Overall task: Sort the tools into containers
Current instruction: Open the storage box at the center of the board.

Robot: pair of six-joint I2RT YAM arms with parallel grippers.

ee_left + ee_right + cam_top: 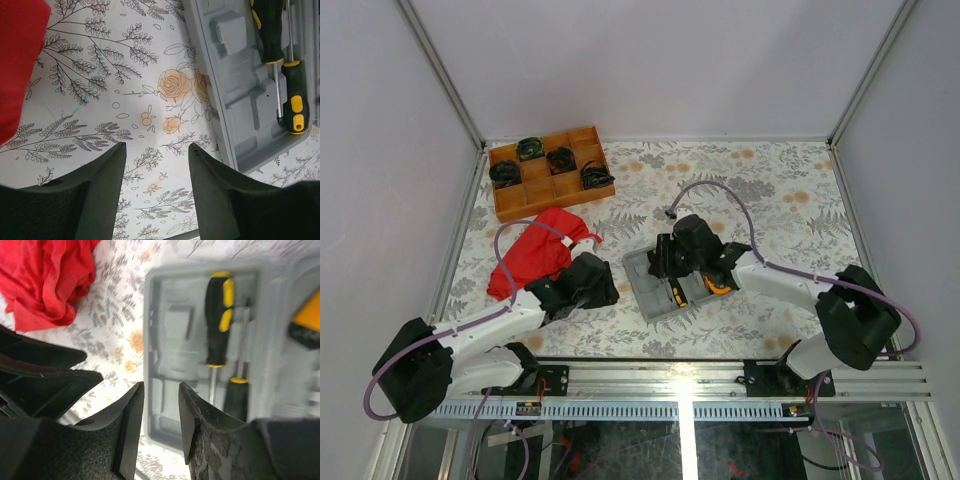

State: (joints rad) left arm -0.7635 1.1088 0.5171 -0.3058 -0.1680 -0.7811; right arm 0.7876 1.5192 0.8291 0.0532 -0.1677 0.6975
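Note:
The grey tool case [660, 290] lies open at the table's middle. Two black-and-yellow screwdrivers lie in its recesses, one [220, 315] beside the other [237, 397]; both also show in the left wrist view, one [267, 25] and the other [295, 100]. An orange-and-black tool [307, 322] sits at the case's right side, cut off by the frame edge. My right gripper [161, 390] is open and empty, hovering over the case's left part [175, 340]. My left gripper [157, 150] is open and empty above the bare cloth just left of the case [240, 100].
A crumpled red cloth [540, 255] lies left of the case, beside my left arm. A brown wooden tray [550, 172] with black coiled bundles stands at the back left. My two grippers, left [612, 290] and right [658, 262], are close together.

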